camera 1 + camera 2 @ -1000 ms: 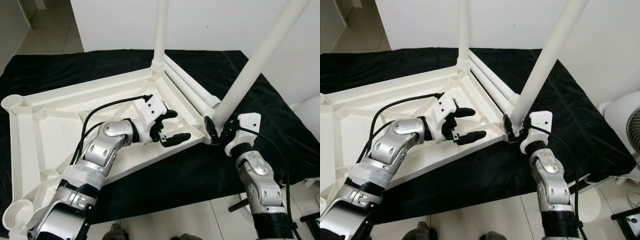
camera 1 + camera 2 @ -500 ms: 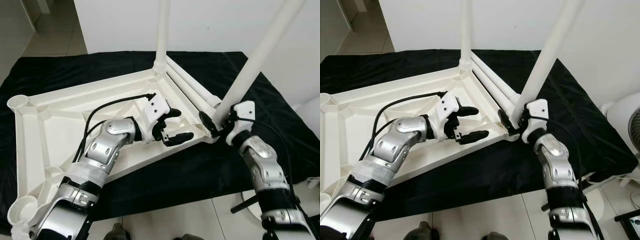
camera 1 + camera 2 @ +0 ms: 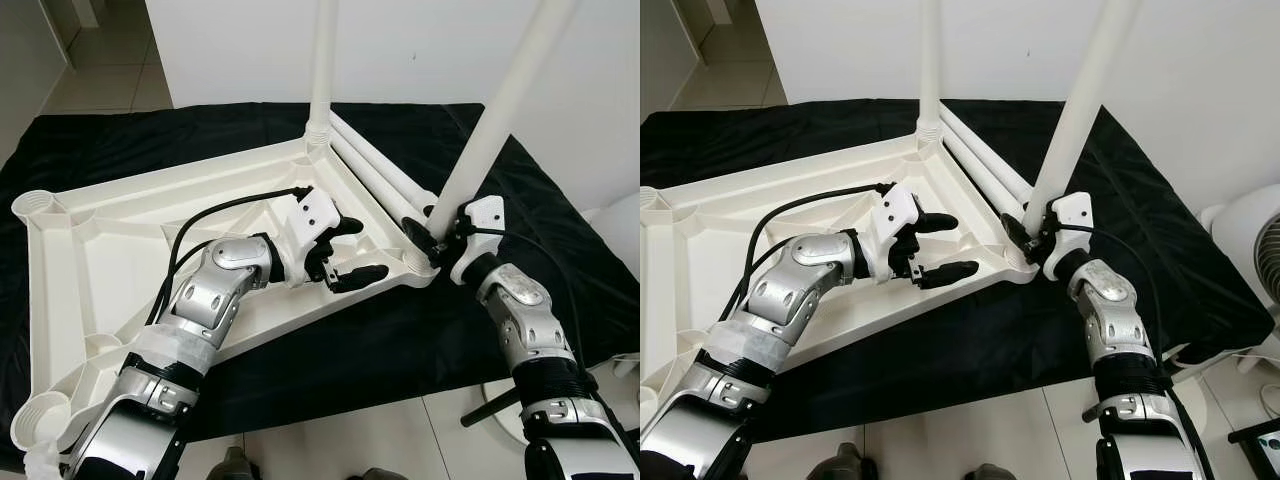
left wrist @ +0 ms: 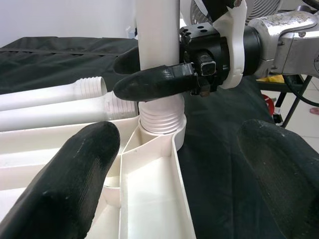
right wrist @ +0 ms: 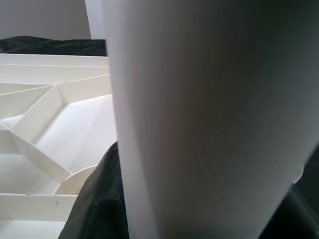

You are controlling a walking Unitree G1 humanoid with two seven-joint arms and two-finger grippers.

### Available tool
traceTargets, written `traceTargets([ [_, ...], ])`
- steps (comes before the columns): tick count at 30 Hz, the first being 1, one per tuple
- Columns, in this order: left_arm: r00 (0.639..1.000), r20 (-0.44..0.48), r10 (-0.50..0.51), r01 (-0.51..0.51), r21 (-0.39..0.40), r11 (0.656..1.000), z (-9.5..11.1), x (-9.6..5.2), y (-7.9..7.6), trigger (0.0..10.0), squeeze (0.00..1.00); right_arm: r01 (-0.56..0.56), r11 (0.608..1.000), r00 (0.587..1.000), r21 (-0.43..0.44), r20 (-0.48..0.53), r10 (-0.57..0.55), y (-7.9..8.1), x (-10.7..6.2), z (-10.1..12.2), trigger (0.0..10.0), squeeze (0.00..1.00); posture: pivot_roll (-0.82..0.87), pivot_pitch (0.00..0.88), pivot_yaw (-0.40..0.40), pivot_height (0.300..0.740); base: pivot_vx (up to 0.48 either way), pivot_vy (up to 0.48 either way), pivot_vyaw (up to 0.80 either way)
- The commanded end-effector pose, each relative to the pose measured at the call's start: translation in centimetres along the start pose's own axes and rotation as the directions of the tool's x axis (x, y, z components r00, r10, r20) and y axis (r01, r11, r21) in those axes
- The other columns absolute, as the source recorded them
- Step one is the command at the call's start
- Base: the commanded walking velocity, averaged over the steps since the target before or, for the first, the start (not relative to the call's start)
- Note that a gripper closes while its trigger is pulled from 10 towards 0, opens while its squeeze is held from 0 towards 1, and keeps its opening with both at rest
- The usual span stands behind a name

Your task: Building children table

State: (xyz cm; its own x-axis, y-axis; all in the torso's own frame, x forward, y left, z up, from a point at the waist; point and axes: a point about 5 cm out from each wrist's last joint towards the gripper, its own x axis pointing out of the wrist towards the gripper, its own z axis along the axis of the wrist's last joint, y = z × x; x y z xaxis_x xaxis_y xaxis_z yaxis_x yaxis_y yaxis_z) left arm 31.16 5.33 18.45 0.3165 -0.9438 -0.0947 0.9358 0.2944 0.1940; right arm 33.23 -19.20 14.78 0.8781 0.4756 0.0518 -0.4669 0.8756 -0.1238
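The left gripper (image 3: 345, 252) hovers with fingers apart over the upturned white tabletop (image 3: 120, 240) on a black cloth (image 3: 560, 220). At the tabletop's near right corner, the right gripper (image 3: 432, 238) clamps a table leg (image 3: 490, 130) standing in its socket. Another leg (image 3: 322, 70) stands at the far corner.

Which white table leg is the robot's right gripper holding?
The near-corner leg, standing in its socket, held by the right gripper; another stands untouched, two lie flat.
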Motion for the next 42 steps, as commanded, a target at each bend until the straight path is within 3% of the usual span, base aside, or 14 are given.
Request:
traceTargets([
  [1,1.0,-0.004,0.009,-0.009,0.02,1.0,0.0,0.1,0.0,10.0,0.0,-0.028,0.999,0.997,0.035,-0.067,0.031,0.8,-0.5,-1.9,4.2,0.0,0.01,0.0,-0.024,0.74,0.0,0.0,0.0],
  [2,1.0,-0.004,0.009,-0.009,0.02,1.0,0.0,0.1,0.0,10.0,0.0,-0.016,0.999,0.997,0.045,-0.069,0.019,0.9,-0.7,-2.0,10.0,0.0,0.01,0.0,-0.025,0.74,0.0,0.0,0.0],
  [5,1.0,-0.004,0.009,-0.009,0.02,1.0,0.0,0.1,0.0,10.0,0.0,-0.016,0.999,0.997,0.045,-0.069,0.019,0.9,-0.7,-2.0,10.0,0.0,0.01,0.0,-0.025,0.74,0.0,0.0,0.0],
  [13,1.0,-0.007,0.003,-0.003,0.023,1.0,-0.1,-0.1,-0.1,10.0,0.0,0.162,0.984,0.985,0.076,-0.067,-0.157,1.2,-0.5,-2.3,10.0,0.0,0.01,0.0,-0.038,0.74,0.0,0.0,0.0],
  [15,1.0,-0.008,0.004,-0.004,0.019,1.0,-0.2,-0.1,-0.1,10.0,0.0,0.26,0.962,0.963,0.085,-0.093,-0.252,1.8,0.0,-2.1,10.0,0.0,0.01,0.0,-0.041,0.74,0.0,0.0,0.0],
  [17,1.0,-0.008,0.004,-0.004,0.019,1.0,-0.2,-0.1,-0.1,10.0,0.0,0.26,0.962,0.963,0.085,-0.093,-0.252,1.8,0.0,-2.1,10.0,0.0,0.01,0.0,-0.041,0.74,0.0,0.0,0.0],
  [19,1.0,-0.008,0.004,-0.003,0.018,1.0,-0.2,-0.2,-0.1,10.0,0.0,0.308,0.946,0.949,0.101,-0.108,-0.298,2.0,0.1,-2.0,10.0,0.0,0.01,0.0,-0.041,0.74,0.0,0.0,0.0],
  [21,1.0,-0.01,0.002,-0.002,0.018,1.0,-0.3,-0.2,-0.1,10.0,0.0,0.406,0.909,0.909,0.094,-0.144,-0.391,2.8,0.4,-2.2,10.0,0.0,0.02,0.0,-0.045,0.74,0.0,0.0,0.0],
  [23,1.0,-0.01,0.002,-0.002,0.018,1.0,-0.3,-0.2,-0.1,10.0,0.0,0.406,0.909,0.909,0.094,-0.144,-0.391,2.8,0.4,-2.2,10.0,0.0,0.02,0.0,-0.045,0.74,0.0,0.0,0.0],
  [26,1.0,-0.013,0.001,-0.001,0.019,1.0,-0.3,-0.4,-0.1,10.0,0.0,0.511,0.857,0.854,0.075,-0.161,-0.495,4.6,0.6,-2.0,10.0,0.0,0.02,0.0,-0.046,0.74,0.0,0.0,0.0],
  [33,1.0,-0.014,0.003,-0.002,0.019,1.0,-0.4,-0.5,-0.1,10.0,0.0,0.614,0.778,0.786,0.131,-0.192,-0.587,6.9,0.7,-2.1,10.0,0.0,0.02,0.0,-0.054,0.74,0.0,0.0,0.0],
  [35,1.0,-0.014,0.004,-0.004,0.018,1.0,-0.4,-0.5,-0.1,10.0,0.0,0.693,0.706,0.72,0.144,-0.191,-0.668,7.6,0.4,-1.6,10.0,0.0,0.02,0.0,-0.058,0.74,0.0,0.0,0.0],
  [37,1.0,-0.016,0.002,-0.002,0.017,1.0,-0.4,-0.6,-0.1,10.0,0.0,0.708,0.684,0.706,0.175,-0.207,-0.677,8.2,0.5,-1.4,10.0,0.0,0.02,0.0,-0.057,0.74,0.0,0.0,0.0],
  [42,1.0,-0.018,0.0,0.001,0.017,1.0,-0.5,-0.6,-0.1,10.0,0.0,0.695,0.696,0.719,0.182,-0.205,-0.664,8.6,0.6,-1.2,10.0,0.0,0.02,0.0,-0.056,0.74,0.0,0.0,0.0],
])
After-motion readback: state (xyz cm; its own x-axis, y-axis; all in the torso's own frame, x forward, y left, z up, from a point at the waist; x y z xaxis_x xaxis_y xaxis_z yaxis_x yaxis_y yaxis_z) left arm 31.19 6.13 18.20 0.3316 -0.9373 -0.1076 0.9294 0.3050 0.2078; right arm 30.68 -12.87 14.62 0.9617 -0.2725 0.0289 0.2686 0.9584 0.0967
